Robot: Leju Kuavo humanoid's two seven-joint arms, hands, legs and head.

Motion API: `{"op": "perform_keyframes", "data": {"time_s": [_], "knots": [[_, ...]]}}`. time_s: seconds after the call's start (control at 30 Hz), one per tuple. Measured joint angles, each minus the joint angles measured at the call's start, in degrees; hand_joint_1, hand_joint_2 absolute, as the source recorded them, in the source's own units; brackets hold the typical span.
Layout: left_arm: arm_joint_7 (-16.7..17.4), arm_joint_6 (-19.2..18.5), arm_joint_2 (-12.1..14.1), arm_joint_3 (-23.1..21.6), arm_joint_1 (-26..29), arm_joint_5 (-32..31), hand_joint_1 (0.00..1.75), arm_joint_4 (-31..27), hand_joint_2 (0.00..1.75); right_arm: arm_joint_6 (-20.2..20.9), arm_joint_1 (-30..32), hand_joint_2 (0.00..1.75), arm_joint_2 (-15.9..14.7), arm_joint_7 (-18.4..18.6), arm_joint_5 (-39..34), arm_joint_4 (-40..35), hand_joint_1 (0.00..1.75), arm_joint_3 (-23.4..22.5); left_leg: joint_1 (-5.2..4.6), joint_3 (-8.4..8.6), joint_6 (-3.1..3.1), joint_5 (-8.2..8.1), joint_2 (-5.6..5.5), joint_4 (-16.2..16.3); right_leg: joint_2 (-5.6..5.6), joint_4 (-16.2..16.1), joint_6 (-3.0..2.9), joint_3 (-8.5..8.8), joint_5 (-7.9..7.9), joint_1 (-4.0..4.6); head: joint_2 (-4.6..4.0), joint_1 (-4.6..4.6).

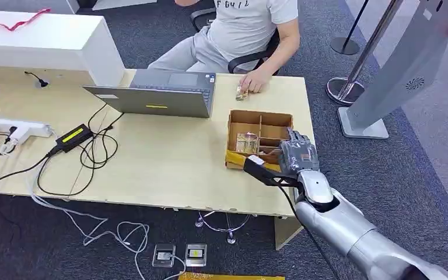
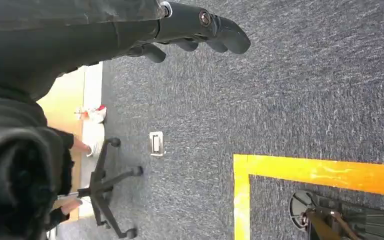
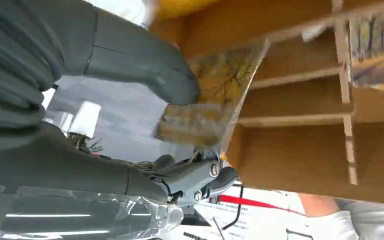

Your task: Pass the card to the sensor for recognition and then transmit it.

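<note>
**Right hand gripped a card at the divided box**

The right hand (image 1: 299,153) sat over the near right part of the cardboard box (image 1: 259,119), which stood by the right edge of the surface (image 1: 169,157). In the right wrist view the thumb (image 3: 145,62) pressed a yellowish picture card (image 3: 215,100) against the darker fingers (image 3: 200,177); the card was blurred and its print unreadable. It stood tilted, just in front of the box's cardboard dividers (image 3: 300,117). From the head view that held card was hidden behind the hand. A second card (image 1: 247,142) lay in a left compartment of the box.

The left hand (image 2: 190,30) hung over grey carpet (image 2: 280,100), its dark fingers open with nothing in them.

A seated person rested a hand (image 1: 255,80) on the far edge of the surface, beside a laptop (image 1: 157,93), touching a small object too small to identify.
</note>
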Motion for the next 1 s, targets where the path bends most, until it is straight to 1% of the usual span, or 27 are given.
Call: {"op": "perform_keyframes", "data": {"time_s": [0.63, 0.7, 0.8, 0.93, 1.0], "knots": [[0.6, -0.1, 0.0, -0.9, -0.1, -0.8, 0.0, 0.0, 0.0, 0.2, 0.0, 1.75, 0.5, 0.1, 0.0, 0.7, 1.75, 0.0, 0.0, 0.01, 0.0, 0.0, 0.01, 0.0, 0.01, 0.0, 0.0, 0.01, 0.0, 0.0, 0.0, 0.0], [0.6, -0.1, 0.0, -1.0, -0.2, -1.0, 0.0, 0.0, 0.0, -1.3, -0.1, 1.75, 0.8, -0.1, 0.7, 0.8, 1.75, 0.0, 0.0, 0.01, 0.0, 0.0, 0.01, 0.0, 0.01, 0.0, 0.0, 0.01, 0.0, 0.0, 0.0, 0.0], [0.6, -0.1, 0.0, -1.0, -0.2, -1.1, 0.0, 0.0, 0.0, -2.1, -0.9, 1.75, 1.0, -0.1, 1.1, 0.8, 1.75, 0.0, 0.0, 0.01, 0.0, 0.01, 0.01, 0.0, 0.01, 0.0, 0.0, 0.01, 0.01, 0.0, 0.0, 0.0], [0.6, -0.1, 0.0, -1.0, -0.2, -1.1, 0.0, 0.0, 0.0, -5.9, -2.4, 1.75, 1.5, -1.1, 0.5, -0.5, 1.75, -0.9, 0.0, 0.01, -0.04, 0.06, 0.03, 0.0, 0.04, 0.0, -0.04, 0.0, 0.05, 0.0, 0.0, 0.0], [0.6, -0.1, 0.1, -1.0, -0.3, -1.2, 0.0, 0.0, 0.0, -7.0, -3.8, 1.75, 1.8, -1.3, 0.2, -1.9, 1.75, -1.5, 0.0, 0.0, -0.04, 0.06, 0.03, 0.0, 0.03, 0.0, -0.03, 0.0, 0.06, 0.0, 0.0, 0.02]]}}
